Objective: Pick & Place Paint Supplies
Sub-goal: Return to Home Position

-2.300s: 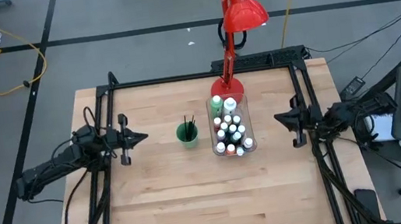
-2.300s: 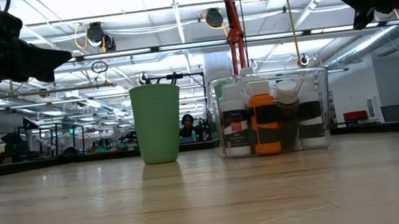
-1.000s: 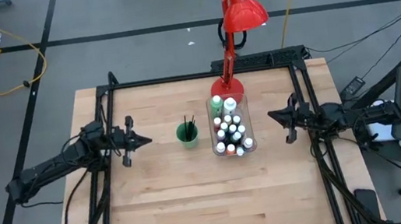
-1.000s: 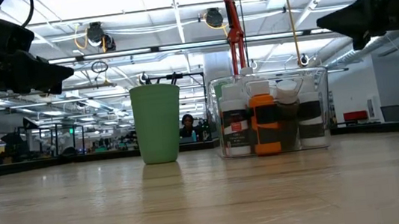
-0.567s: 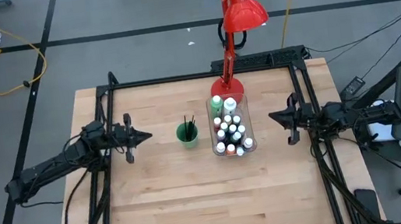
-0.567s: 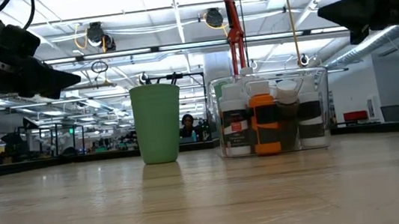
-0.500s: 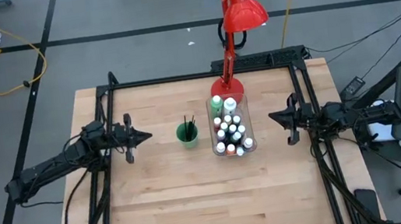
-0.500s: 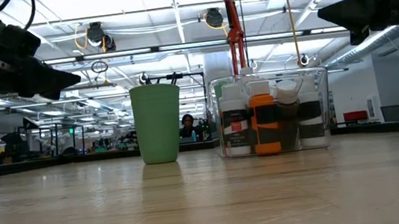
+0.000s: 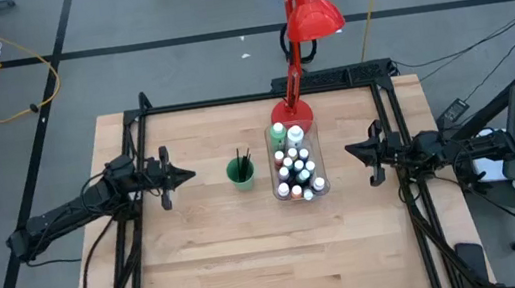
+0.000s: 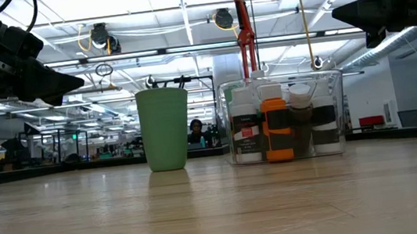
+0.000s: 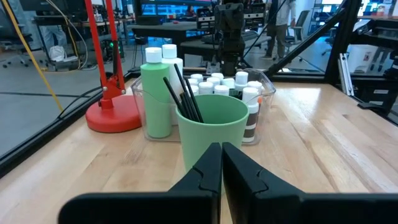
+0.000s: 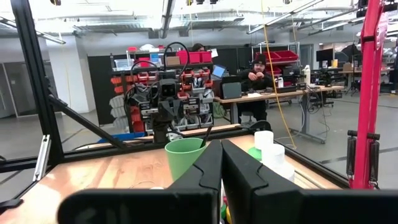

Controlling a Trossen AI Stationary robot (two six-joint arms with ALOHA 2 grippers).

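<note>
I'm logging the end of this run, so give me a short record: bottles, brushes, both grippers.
paint bottles: upright inside the clear bin
brushes: standing in the green cup beside the bin
left gripper: shut, empty, raised over the left side of the table
right gripper: shut, empty, raised right of the bin

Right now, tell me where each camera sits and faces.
High: above the table, looking straight down; left gripper and right gripper flank cup and bin.
Low: at tabletop height, looking level at cup and bin; both grippers in upper corners.
Left wrist: behind its shut gripper, facing cup, bin beyond.
Right wrist: behind its shut gripper, facing cup from the opposite side.
Shared: both wrist views show the cup and the opposite gripper.
</note>
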